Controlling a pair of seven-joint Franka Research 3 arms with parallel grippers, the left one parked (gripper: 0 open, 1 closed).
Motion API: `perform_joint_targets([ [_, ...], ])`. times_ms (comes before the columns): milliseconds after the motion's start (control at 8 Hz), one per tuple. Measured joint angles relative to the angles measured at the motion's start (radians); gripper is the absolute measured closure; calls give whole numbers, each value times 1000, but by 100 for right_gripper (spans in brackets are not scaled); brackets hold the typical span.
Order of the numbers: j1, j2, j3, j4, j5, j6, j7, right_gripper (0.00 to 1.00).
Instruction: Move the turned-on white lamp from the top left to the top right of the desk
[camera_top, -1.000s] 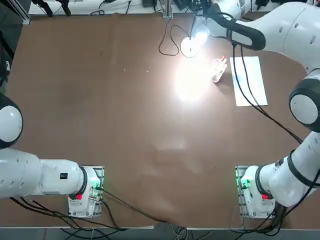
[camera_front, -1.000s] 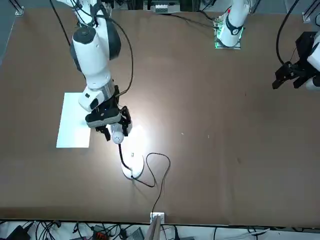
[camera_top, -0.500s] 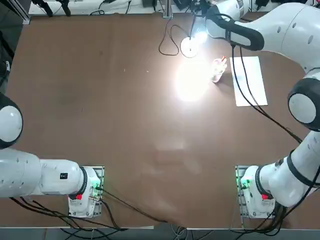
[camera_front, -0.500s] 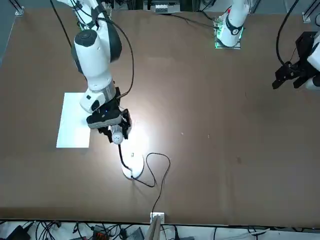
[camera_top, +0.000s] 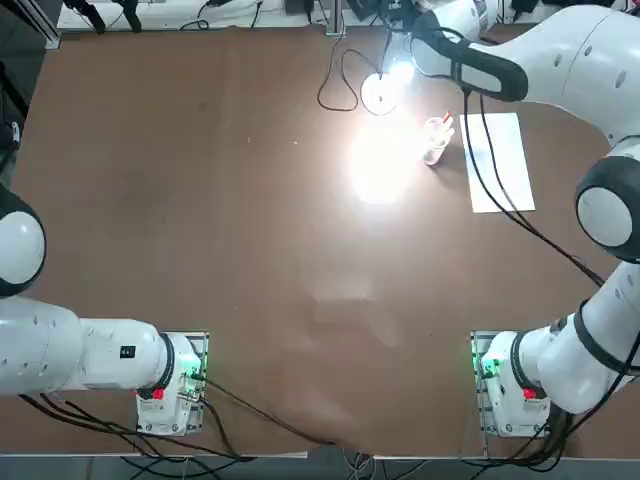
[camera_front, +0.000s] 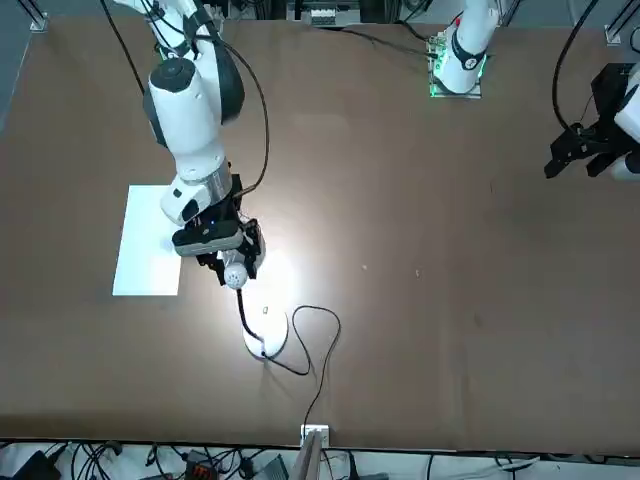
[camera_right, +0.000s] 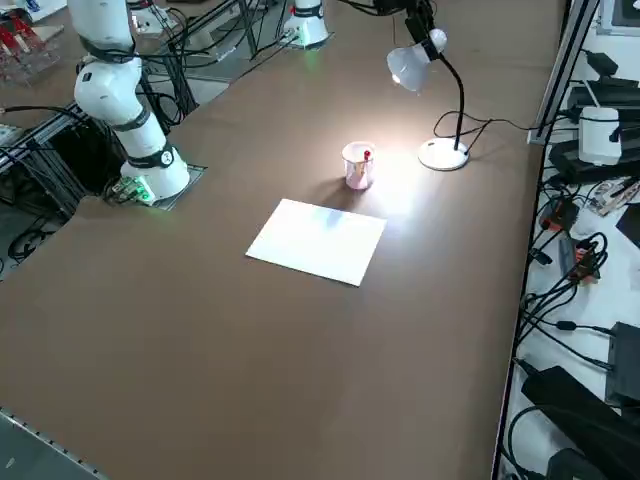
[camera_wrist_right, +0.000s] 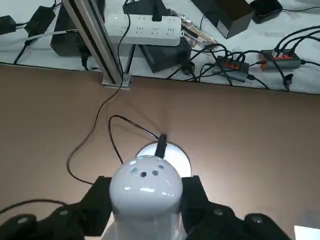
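Right claw (camera_wrist_right: 145, 200) is clamped on the lamp (camera_front: 240, 290) by its glowing head — probably because that's the chunkiest bit to grab, the neck being so skinny. The round base (camera_top: 379, 94) sits flat on the worktop (camera_top: 200, 200) at the far edge, cord trailing off behind. A cup of pens (camera_right: 358, 165) and a paper sheet (camera_right: 317, 240) lie nearby — worth steering clear of.

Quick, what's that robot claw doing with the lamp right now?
Right gripper: shut on the lamp, clamping its glowing head above the desk.
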Motion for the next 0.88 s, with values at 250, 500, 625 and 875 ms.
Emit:
perform_joint_targets([
  [250,-9,0,-4,27,11,-9,52,28],
  [500,-56,-1,-9,110,26,-71,65,28],
  [625,-102,0,-10,160,28,-105,66,28],
  [875,-223,23,-15,223,26,-119,61,28],
])
